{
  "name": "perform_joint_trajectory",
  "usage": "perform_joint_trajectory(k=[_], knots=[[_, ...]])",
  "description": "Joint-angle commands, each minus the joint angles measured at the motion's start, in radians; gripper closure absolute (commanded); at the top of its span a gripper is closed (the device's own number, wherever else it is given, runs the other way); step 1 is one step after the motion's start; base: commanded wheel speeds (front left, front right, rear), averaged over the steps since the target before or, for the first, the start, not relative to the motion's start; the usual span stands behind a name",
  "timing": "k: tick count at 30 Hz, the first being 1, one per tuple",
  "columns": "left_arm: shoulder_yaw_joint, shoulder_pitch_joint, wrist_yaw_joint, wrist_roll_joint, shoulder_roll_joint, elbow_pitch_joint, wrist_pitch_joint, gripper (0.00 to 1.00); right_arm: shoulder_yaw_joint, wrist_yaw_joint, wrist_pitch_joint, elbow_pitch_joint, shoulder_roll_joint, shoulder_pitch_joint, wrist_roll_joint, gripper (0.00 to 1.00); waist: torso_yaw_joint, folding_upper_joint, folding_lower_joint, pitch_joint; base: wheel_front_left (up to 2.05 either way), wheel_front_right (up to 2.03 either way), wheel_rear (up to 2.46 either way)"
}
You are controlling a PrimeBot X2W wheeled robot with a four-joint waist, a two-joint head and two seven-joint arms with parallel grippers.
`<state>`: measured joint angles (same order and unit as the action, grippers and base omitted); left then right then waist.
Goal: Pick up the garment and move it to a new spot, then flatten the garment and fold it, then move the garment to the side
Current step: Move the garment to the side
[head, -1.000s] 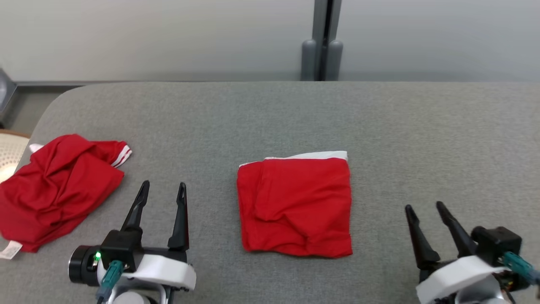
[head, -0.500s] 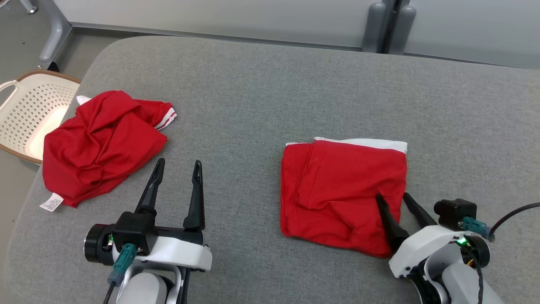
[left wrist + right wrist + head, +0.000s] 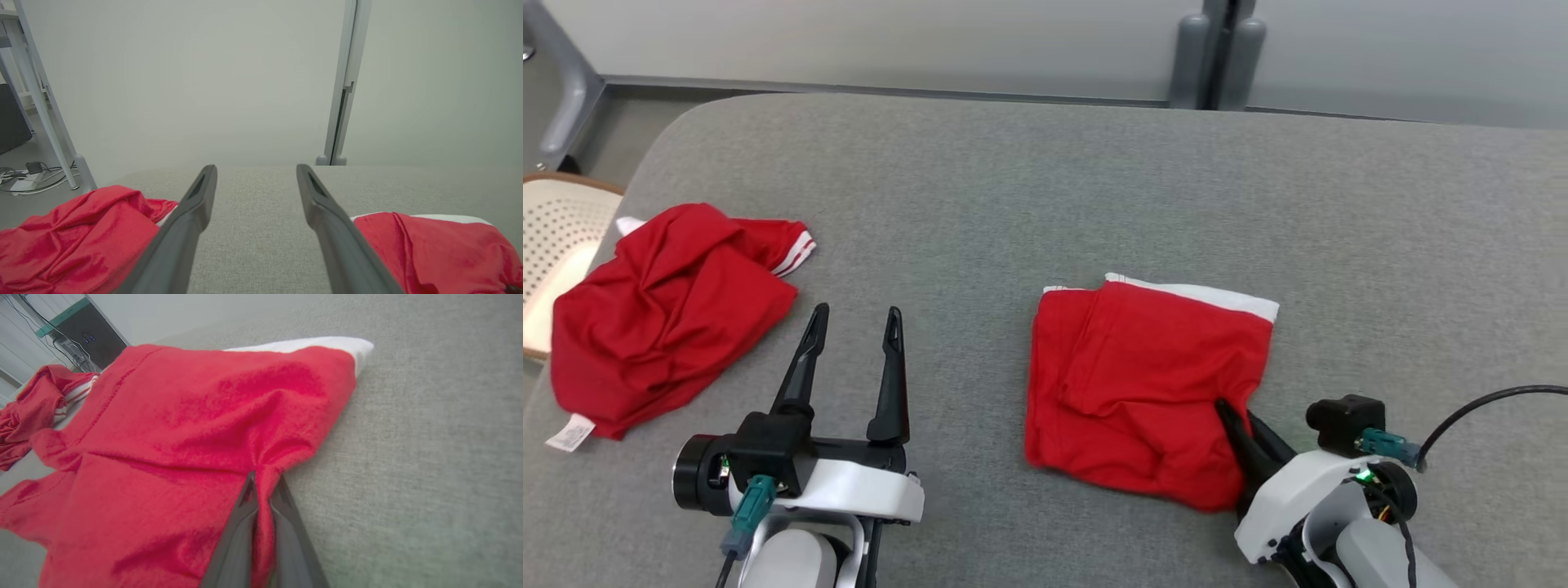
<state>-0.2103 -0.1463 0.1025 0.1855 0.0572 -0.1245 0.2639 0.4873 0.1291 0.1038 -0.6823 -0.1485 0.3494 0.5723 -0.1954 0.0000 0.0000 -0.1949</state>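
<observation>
Across the head camera, found the right gripper [image 3: 1235, 411] clamped tight on the near right corner of the folded red cloth garment with a white band [image 3: 1143, 376], cloth bunched toward its fingertips. Found the left gripper [image 3: 858, 310] spread wide and holding nothing, with the folded garment well off to its right on the grey woven fabric surface [image 3: 1094, 188]. Noted a crumpled red cloth garment with a white-striped cuff [image 3: 662, 318] near its left, and a pale perforated plastic basket [image 3: 556, 237] beyond that.

Along the left wrist camera, saw both fingers of the left gripper [image 3: 255, 167] wide apart over bare surface [image 3: 253, 228], crumpled garment [image 3: 77, 237] left of them, folded garment [image 3: 433, 245] right of them.

Along the right wrist camera, saw the right gripper [image 3: 265, 475] closed with a ridge of red cloth pinched between its fingers, the folded garment [image 3: 204, 416] spread ahead and leftward.
</observation>
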Motion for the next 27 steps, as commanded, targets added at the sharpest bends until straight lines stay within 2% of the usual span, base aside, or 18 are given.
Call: perform_joint_trajectory(k=[1, 7, 8, 11, 17, 22, 27], knots=[[0.008, 0.011, -0.002, -0.011, 0.012, 0.006, 0.0, 0.0, 0.039, 0.001, 0.004, -0.016, -0.024, -0.031, 0.008, 1.0, 0.073, 0.0, 0.0, 0.026, 0.0, 0.0, 0.0], [0.016, 0.026, -0.009, -0.018, 0.026, 0.016, 0.0, 0.0, 0.137, 0.0, 0.014, -0.014, -0.088, -0.03, 0.028, 1.0, 0.23, 0.0, 0.0, 0.068, 0.0, 0.0, 0.0], [0.016, 0.026, -0.009, -0.018, 0.026, 0.016, 0.0, 0.0, 0.137, 0.0, 0.014, -0.014, -0.088, -0.03, 0.028, 1.0, 0.23, 0.0, 0.0, 0.068, 0.0, 0.0, 0.0], [0.01, 0.026, -0.014, -0.02, 0.032, 0.022, 0.0, 0.0, 0.177, 0.0, 0.013, -0.014, -0.132, -0.025, 0.046, 1.0, 0.306, 0.0, 0.0, 0.079, 0.0, 0.0, 0.0], [-0.003, 0.001, -0.018, -0.028, 0.043, 0.035, -0.007, 0.0, 0.258, 0.001, 0.015, 0.002, -0.211, 0.052, 0.08, 1.0, 0.439, 0.0, 0.0, 0.06, 0.0, 0.0, 0.0], [-0.026, -0.045, -0.027, -0.046, 0.051, 0.058, -0.026, 0.0, 0.328, 0.001, 0.036, 0.011, -0.287, 0.16, 0.108, 1.0, 0.49, 0.0, 0.0, -0.011, 0.0, 0.0, 0.0], [-0.065, -0.132, -0.045, -0.079, 0.056, 0.087, -0.051, 0.0, 0.35, 0.001, 0.076, -0.049, -0.381, 0.304, 0.148, 1.0, 0.486, 0.0, 0.0, -0.117, 0.0, 0.0, 0.0]])
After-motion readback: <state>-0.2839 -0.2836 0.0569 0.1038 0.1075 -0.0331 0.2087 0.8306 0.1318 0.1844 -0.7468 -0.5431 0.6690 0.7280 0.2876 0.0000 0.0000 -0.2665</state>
